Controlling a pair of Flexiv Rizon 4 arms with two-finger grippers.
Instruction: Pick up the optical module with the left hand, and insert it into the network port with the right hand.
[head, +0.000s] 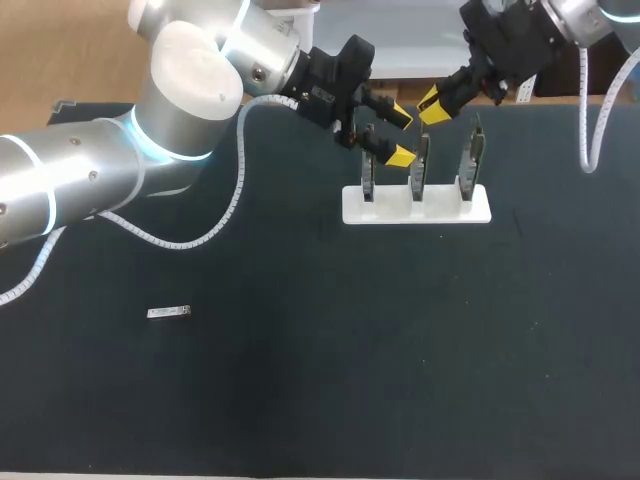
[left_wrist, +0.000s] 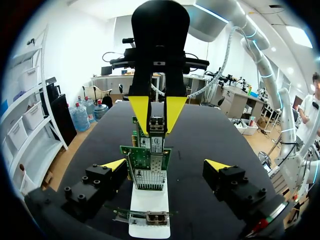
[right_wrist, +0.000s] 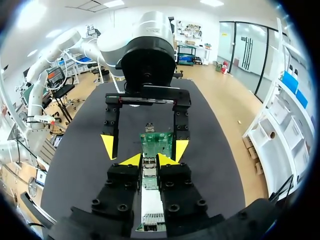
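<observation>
left hand (head: 399, 135): released, over white stand (head: 440, 212) | right hand (head: 433, 107): grasping optical module (left_wrist: 156, 124), just beside middle network card (left_wrist: 144, 156) on stand | second module (head: 168, 313): flat on bench (head: 320, 390), well apart

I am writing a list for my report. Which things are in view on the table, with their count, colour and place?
loose optical module: one, silver, lying flat on the table's left part, apart from everything else.
held optical module: one, silver, between the right claw's tips, above the cards.
network cards: three, green, upright in a row in the holder.
holder: one, white, at the table's far middle.
table: one, black.
left claw: one, black with yellow tips, open, over the row's left end.
right claw: one, black with yellow tips, shut on the held optical module.
</observation>
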